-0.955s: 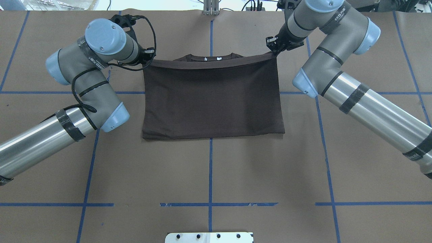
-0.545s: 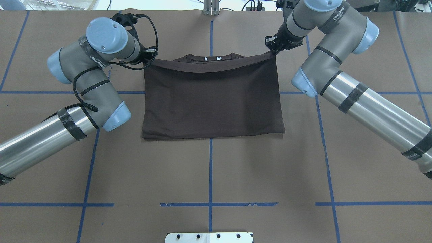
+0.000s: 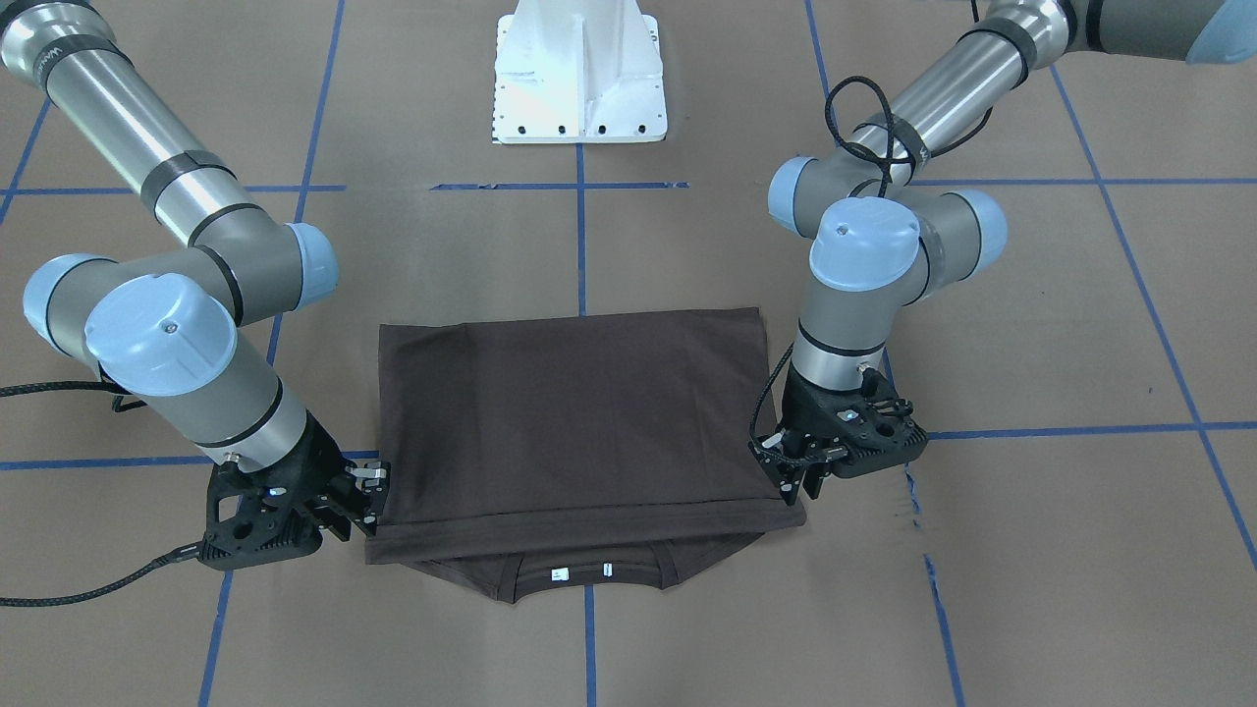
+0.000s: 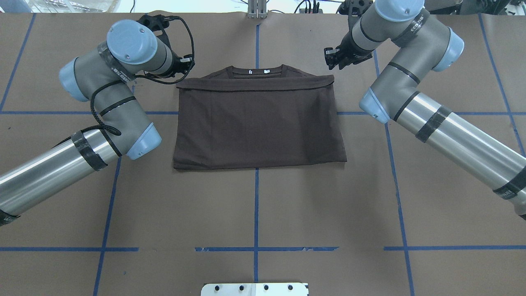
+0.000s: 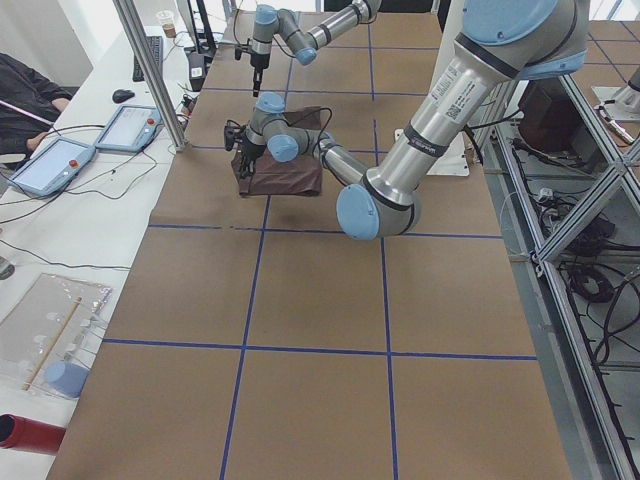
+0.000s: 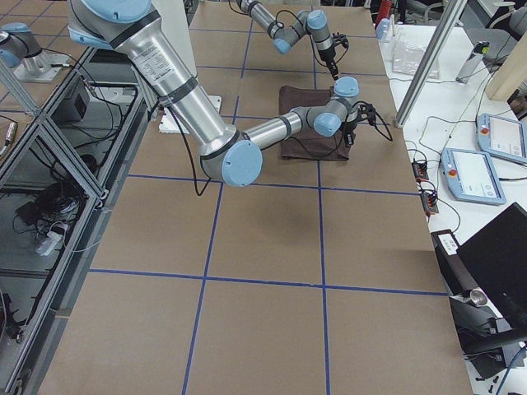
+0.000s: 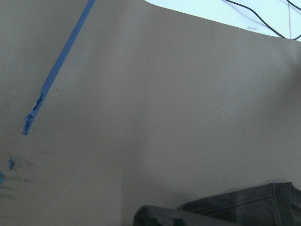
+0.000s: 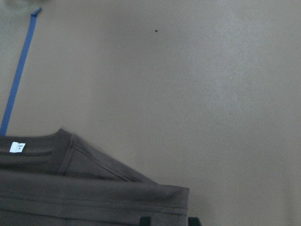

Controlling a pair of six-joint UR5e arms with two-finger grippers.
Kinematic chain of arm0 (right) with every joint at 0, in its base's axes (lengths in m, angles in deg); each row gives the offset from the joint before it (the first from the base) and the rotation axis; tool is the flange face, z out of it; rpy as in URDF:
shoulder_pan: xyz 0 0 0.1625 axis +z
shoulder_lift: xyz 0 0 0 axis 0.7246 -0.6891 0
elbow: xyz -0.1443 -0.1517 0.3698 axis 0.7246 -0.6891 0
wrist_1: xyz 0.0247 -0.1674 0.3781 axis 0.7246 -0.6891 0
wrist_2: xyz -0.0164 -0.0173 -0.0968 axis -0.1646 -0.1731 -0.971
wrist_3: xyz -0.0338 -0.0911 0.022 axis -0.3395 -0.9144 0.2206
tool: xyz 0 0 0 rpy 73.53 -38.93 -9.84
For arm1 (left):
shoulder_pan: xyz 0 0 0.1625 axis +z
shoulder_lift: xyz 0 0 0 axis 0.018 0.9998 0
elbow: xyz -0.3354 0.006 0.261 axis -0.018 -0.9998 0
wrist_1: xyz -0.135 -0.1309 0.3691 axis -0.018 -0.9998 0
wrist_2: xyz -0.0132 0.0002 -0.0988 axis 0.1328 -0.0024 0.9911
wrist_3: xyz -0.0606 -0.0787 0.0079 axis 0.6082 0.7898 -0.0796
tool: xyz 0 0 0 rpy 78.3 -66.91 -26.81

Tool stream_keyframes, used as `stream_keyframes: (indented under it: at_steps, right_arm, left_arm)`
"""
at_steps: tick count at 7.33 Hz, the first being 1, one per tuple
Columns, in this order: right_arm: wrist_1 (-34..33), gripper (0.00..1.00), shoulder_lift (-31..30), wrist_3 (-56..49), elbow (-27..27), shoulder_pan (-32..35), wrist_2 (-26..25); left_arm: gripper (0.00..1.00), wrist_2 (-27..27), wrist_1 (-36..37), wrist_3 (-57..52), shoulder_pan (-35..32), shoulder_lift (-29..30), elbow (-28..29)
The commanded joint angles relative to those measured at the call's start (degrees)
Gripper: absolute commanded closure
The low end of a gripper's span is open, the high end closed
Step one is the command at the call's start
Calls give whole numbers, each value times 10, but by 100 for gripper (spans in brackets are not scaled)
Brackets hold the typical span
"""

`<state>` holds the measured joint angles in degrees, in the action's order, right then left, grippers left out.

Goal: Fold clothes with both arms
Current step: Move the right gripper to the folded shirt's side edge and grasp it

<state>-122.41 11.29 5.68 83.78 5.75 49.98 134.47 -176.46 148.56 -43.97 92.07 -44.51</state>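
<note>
1. The T-shirt [image 4: 259, 123] lay flat on the far middle of the bench [image 4: 263, 213], doubled over. Its hem edge sat just short of the collar [image 4: 257, 70], which poked out beyond it with the small white labels [image 4: 267, 71] showing.
2. The left hand [image 3: 797, 478] sat just off one far corner of the folded stack, fingers apart, released and holding nothing.
3. The right hand [image 4: 331, 58] sat just beyond the other far corner. Its wrist view showed two fingertips parted with the cloth corner lying loose below them, so it was released as well.
4. On handling, this looked like thin, soft knit: light, limp and with no stiffness of its own. Held at two points, it would likely sag in the middle and swing, so both hands would have to travel together and level.
5. It was not fragile, so a firm pinch would do no harm. The likelier trouble was the two layers sliding over each other, with the top one creeping or wrinkling if only it got caught.
6. The corners or side edges of the stack looked like the best places to hold, with every layer pinched together and no loose single ply.
7. The edges lay tight to the bench, so a fingertip would probably have to press down and scoop under the cloth.
8. The ribbed collar was the thickest part, but a pull there would likely bunch the shirt.
</note>
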Motion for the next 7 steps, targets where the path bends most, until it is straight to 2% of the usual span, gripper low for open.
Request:
stream_keyframes:
  at_steps: [1,2,3,4,5,7]
  right_arm:
    - [-2,0,-13,15,22,1,33]
    - [-5,0,-60,34,72,-11,61]
    - [-5,0,-101,70,124,-28,57]
    - [-5,0,-132,144,161,-59,50]
    - [-1,0,-143,205,171,-99,12]
    - [-1,0,-203,216,233,-128,-2]
  left_arm:
    - [0,0,3,-2,0,2,-2]
    - [0,1,4,-1,0,2,-3]
    - [0,0,2,4,1,3,-3]
    - [0,0,6,7,1,4,-8]
    - [0,-1,6,8,3,1,-11]
    - [0,-2,4,8,4,-2,-11]
